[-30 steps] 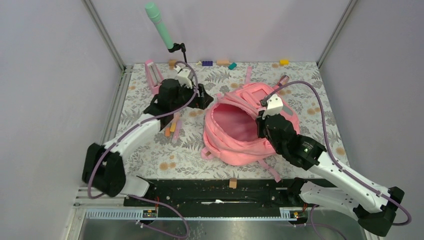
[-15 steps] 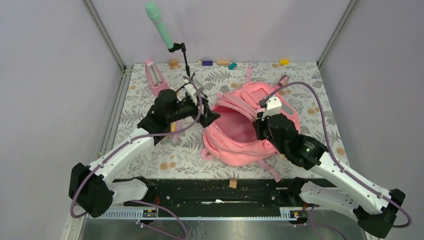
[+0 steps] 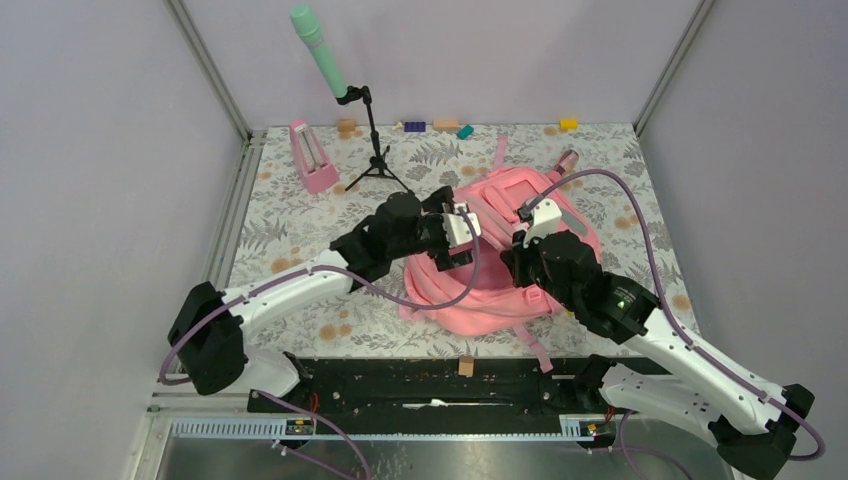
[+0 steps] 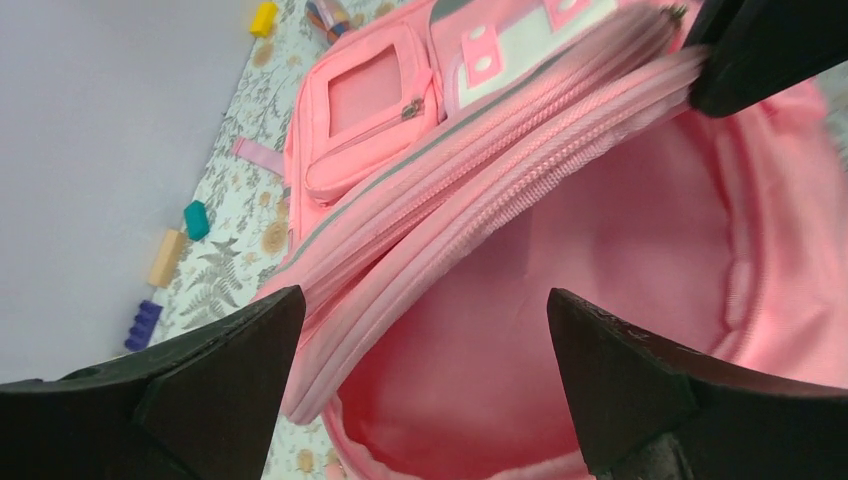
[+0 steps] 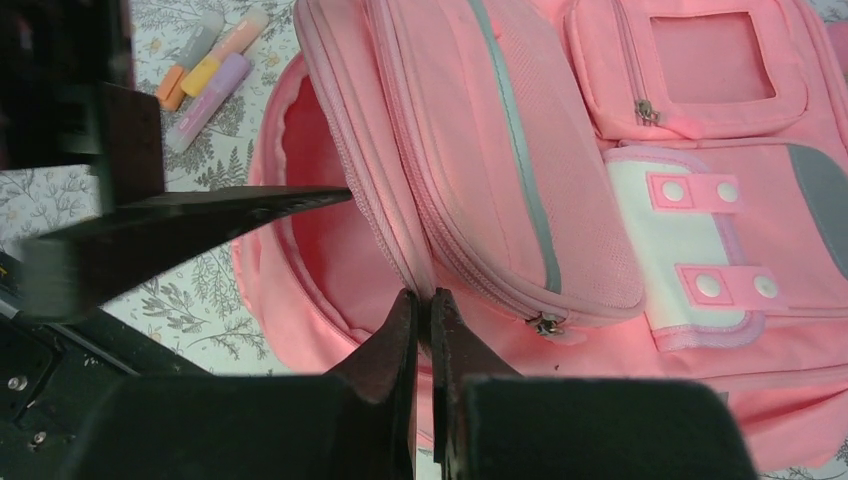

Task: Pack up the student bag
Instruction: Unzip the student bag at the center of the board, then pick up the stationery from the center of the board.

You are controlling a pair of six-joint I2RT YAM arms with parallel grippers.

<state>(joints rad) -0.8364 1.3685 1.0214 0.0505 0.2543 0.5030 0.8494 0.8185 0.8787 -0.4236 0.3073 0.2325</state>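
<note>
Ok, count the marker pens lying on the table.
3, side by side beside the student bag: a grey-capped one, a peach-capped one, a lilac one. More may be hidden.

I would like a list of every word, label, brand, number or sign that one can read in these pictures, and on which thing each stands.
No text can be read in any view.
student bag: the window pocket is blank, and the white patch bears no print.
metronome: any marks on it are too small to read.
markers: no print can be made out.
</note>
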